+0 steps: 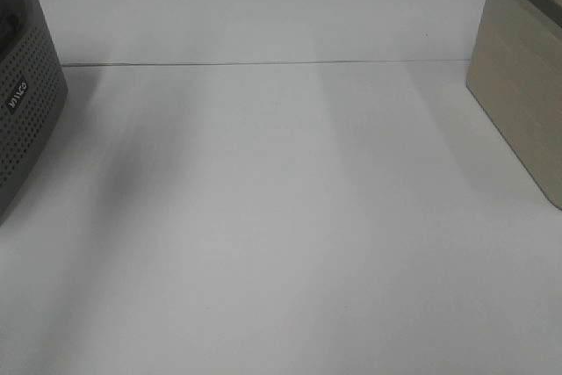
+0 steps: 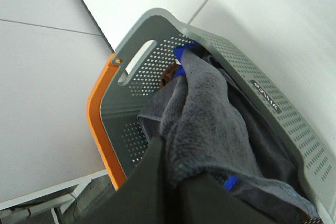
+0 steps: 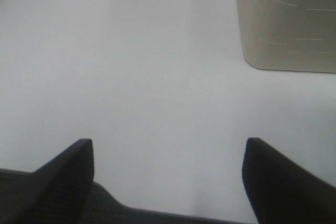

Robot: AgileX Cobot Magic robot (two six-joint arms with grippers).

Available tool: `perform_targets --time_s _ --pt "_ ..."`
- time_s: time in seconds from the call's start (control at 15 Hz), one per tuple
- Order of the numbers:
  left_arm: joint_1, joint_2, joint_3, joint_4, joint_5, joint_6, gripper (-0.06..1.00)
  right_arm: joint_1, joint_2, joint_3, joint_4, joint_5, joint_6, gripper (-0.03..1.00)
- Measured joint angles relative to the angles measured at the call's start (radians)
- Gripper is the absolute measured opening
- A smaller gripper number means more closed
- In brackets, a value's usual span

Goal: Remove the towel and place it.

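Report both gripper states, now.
Left gripper: shut on the towel in the grey basket.
Right gripper: open, holding nothing, over the white table.

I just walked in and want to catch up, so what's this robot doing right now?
The left gripper is shut on a dark towel that lies bunched in the grey basket at the left edge of the table. One fold is drawn up toward the gripper, but most of the towel is not yet out of the basket. The right gripper hangs open over the white table, near a beige box, holding nothing.
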State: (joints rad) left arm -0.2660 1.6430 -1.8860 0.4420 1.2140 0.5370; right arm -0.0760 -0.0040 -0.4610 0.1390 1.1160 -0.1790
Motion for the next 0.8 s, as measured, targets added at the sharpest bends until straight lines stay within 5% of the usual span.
perform_targets --time_s 0.4,0.47,0.8 --pt "-0.141 -0.151 0.000 -0.015 0.004 -0.074 0.00 0.000 0.000 0.000 0.007 0.000 0.000 0.77" --pt "-0.234 -0.173 0.000 -0.024 0.005 -0.075 0.00 0.000 0.000 0.000 0.007 0.000 0.000 0.77" --pt "-0.421 -0.176 0.000 -0.028 0.009 -0.076 0.00 0.000 0.070 0.000 0.017 -0.001 0.006 0.77"
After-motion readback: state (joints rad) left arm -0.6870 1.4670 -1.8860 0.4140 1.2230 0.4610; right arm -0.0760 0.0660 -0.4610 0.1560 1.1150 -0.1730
